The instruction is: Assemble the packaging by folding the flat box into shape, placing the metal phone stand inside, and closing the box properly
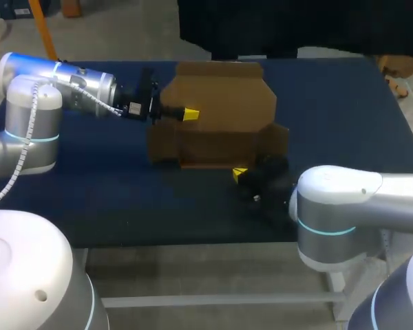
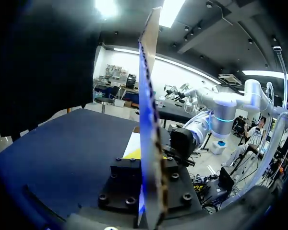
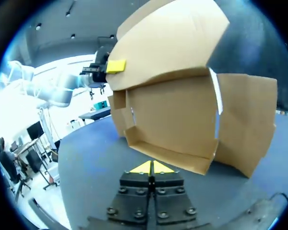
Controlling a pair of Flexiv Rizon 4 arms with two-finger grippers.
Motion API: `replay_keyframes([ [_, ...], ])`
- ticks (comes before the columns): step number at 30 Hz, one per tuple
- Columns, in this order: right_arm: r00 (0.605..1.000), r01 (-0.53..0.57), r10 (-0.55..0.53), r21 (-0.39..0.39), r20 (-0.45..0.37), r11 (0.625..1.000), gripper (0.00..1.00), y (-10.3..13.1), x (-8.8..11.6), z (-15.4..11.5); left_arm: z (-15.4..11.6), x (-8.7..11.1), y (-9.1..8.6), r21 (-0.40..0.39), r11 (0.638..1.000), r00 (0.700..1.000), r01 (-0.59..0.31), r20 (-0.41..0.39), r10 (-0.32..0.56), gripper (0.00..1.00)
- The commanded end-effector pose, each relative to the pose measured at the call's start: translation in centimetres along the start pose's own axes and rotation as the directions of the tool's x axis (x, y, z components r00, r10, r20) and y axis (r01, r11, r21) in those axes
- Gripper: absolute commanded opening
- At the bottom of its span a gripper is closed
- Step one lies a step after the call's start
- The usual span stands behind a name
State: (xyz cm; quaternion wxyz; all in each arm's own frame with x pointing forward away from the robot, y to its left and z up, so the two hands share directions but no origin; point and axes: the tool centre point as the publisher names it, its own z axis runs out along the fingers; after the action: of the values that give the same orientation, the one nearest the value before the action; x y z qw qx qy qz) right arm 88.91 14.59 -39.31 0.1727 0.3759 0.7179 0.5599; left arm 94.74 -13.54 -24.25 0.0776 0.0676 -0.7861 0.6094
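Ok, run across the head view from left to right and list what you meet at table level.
left arm → cardboard box, partly folded and standing on the table → right arm
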Motion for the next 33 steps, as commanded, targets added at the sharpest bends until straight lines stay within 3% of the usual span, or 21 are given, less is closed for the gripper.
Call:
replay_keyframes([
  [1,0.990,0.009,-0.003,0.043,-0.138,0.999,0.00,0.6,-0.8,-2.5,0.0,-0.1,0.4,-0.002,1.000,1.000,0.000,0.000,0.000,0.00],
  [26,0.966,0.205,-0.185,0.097,-0.182,0.974,0.00,-0.6,-2.5,-9.0,0.0,-0.1,0.4,-0.002,1.000,1.000,0.000,0.000,0.000,0.00],
  [29,0.963,0.215,-0.195,0.098,-0.183,0.972,0.15,-0.7,-3.1,-9.9,0.0,-0.1,0.4,-0.002,1.000,1.000,0.000,0.000,0.000,0.00],
  [33,0.960,0.232,-0.214,0.086,-0.179,0.969,0.17,-0.8,-3.9,-11.1,0.0,-0.1,0.4,-0.002,1.000,1.000,0.000,0.000,0.000,0.00],
])
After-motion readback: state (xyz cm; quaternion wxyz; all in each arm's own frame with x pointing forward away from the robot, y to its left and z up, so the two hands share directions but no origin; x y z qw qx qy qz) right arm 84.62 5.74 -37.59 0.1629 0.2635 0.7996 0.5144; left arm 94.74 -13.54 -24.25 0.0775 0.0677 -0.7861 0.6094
